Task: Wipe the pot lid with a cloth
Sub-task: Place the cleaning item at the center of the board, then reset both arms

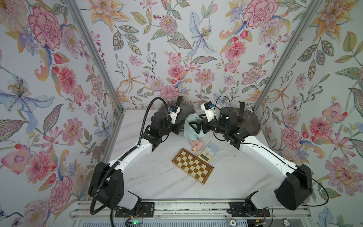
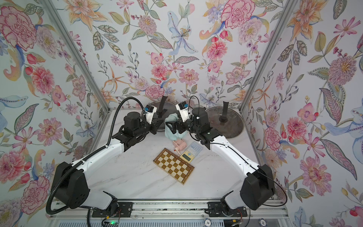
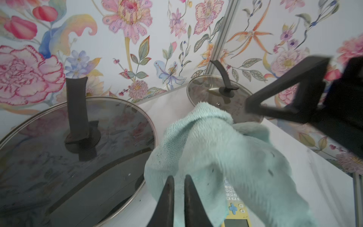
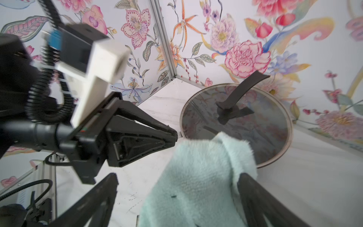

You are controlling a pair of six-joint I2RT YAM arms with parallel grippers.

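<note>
Between left lid [image 3: 98, 167] and right lid [image 1: 252, 121], left gripper [image 3: 179, 177] pinching cloth [image 3: 216, 147] edge, right gripper [image 4: 176, 175] spread wide.

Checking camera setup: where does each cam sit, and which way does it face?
Top views: high over the base rail, looking down toward the back wall; both arms show whole, cloth between them.
Left wrist: on the left arm, looking along the left end effector at the cloth; its own fingers show.
Right wrist: on the right arm, facing the left end effector across the cloth; right end effector open, fingers showing.
Shared: both wrist views show the cloth and left lid.
</note>
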